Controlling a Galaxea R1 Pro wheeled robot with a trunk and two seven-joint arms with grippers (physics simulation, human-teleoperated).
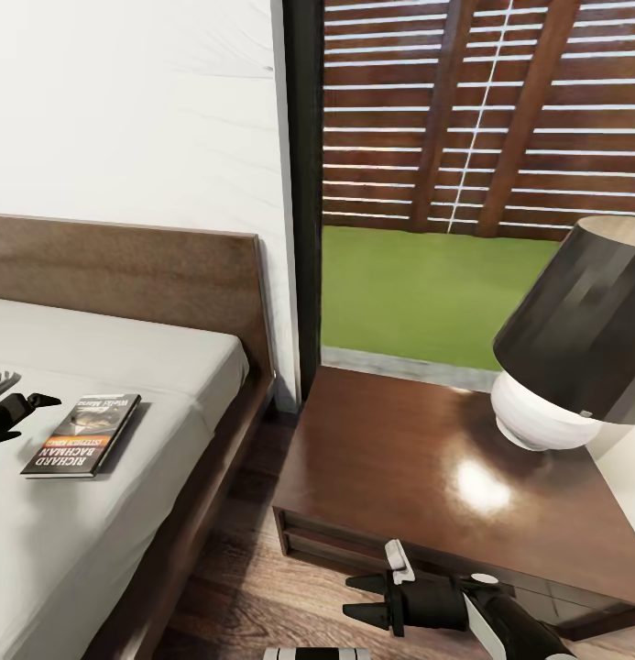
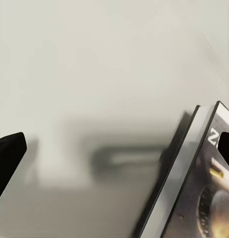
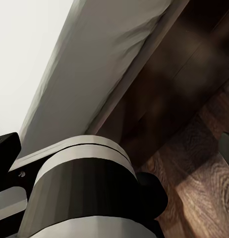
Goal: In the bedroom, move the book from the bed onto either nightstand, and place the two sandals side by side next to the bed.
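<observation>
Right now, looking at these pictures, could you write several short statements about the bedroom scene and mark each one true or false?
1. The thin dark paperback book lies flat on the light-grey mattress of the bed. True.
2. The left gripper has closed on the book. False: its fingers are apart, with the book lying beside it on the mattress.
3. A lamp with a black shade and white round base stands on the glossy dark reddish-brown nightstand. True.
4. The book rests on the nightstand. False: it is on the bed.
5. The right gripper is low, in front of the nightstand and above the wooden floor. True.
</observation>
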